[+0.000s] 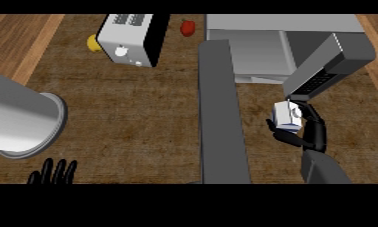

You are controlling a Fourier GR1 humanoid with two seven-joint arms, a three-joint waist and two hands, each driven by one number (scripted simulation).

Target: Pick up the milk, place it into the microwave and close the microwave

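Milk [286, 116] half hidden in right hand [310, 133]

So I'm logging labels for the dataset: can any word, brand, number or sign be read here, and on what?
No text can be read anywhere.
Milk, held in the right robot hand: a dark mark on its face, too blurred to read.
Microwave: dark specks on its control panel, too small to read.
Toaster: knobs and slots only, no lettering.

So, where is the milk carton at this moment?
In the head view, the milk carton is at the right, held in the right hand just in front of the open microwave, beside its open door.
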